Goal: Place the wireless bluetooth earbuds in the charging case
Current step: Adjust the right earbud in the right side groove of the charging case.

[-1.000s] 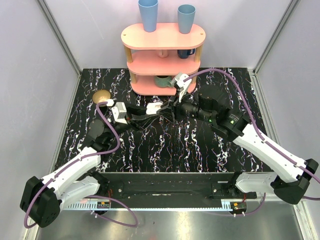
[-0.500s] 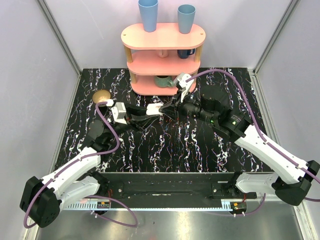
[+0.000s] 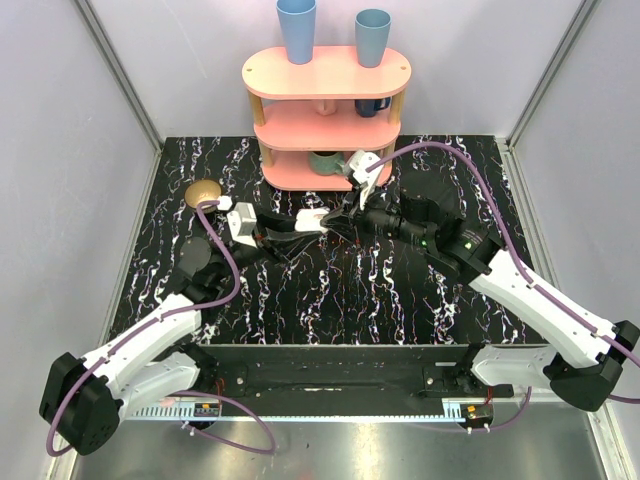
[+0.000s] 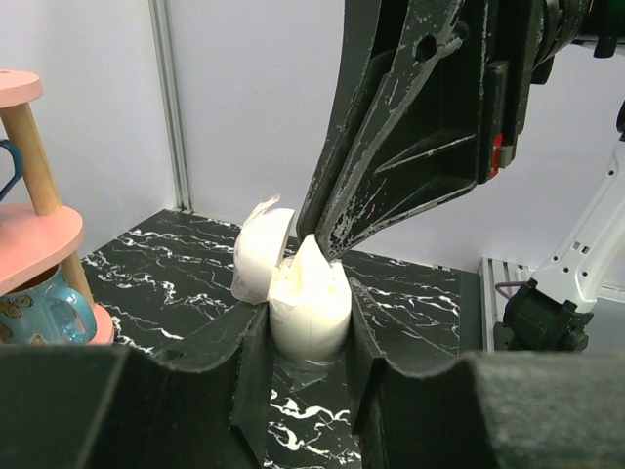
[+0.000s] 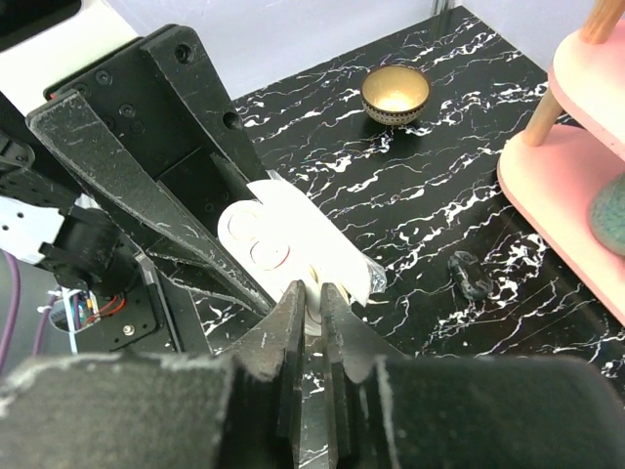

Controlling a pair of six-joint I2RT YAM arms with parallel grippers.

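My left gripper (image 3: 300, 224) is shut on the white charging case (image 4: 309, 311), holding it upright above the table with its lid (image 4: 260, 256) open. In the right wrist view the open case (image 5: 293, 244) lies just beyond my fingertips. My right gripper (image 5: 312, 298) is shut on a small white earbud (image 5: 313, 311) and holds it right at the case's open top. The earbud's tip shows above the case rim in the left wrist view (image 4: 311, 256). In the top view the right gripper (image 3: 338, 217) meets the case (image 3: 314, 217). I cannot make out a second earbud.
A pink three-tier shelf (image 3: 325, 110) stands at the back with two blue cups (image 3: 297, 28) on top and a mug (image 4: 39, 311) on a lower tier. A small gold bowl (image 3: 203, 192) sits at the left. A small black object (image 5: 469, 274) lies near the shelf.
My right gripper has shifted slightly left and down, closing in on the case's open top. The left gripper has kept the case almost still.
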